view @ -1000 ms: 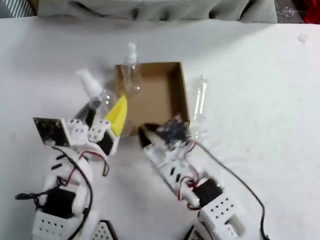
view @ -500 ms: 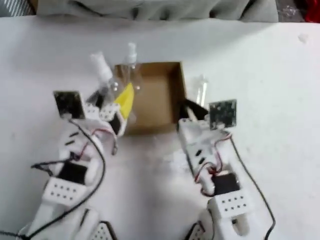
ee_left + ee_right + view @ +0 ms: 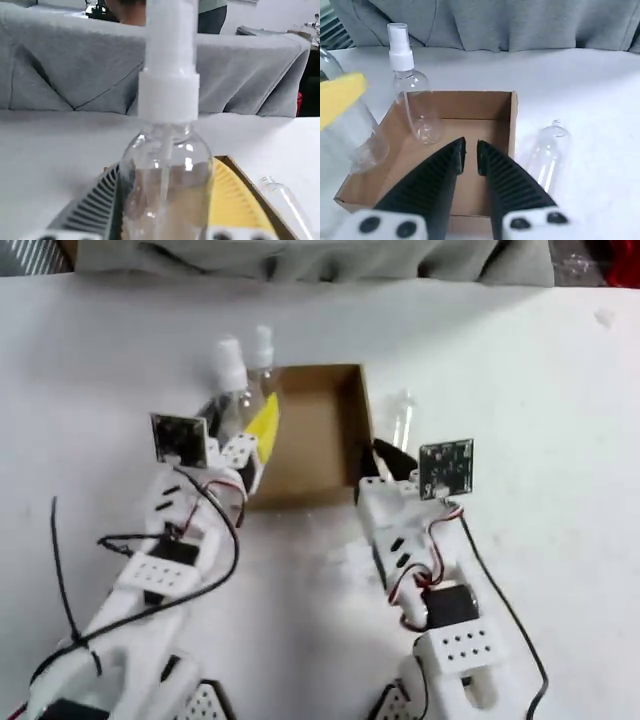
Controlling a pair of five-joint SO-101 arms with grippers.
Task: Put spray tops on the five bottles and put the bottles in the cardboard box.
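Now, a capped bottle at the cardboard box edge.
Gripping it is the left end effector; the right end effector is narrowed to a slit, empty.

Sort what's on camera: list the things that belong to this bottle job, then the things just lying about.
Job: held bottle in the left hand; capped bottle standing in the cardboard box; uncapped bottle beside the box.
Lying about: grey cloth at the back; white scrap; red item.
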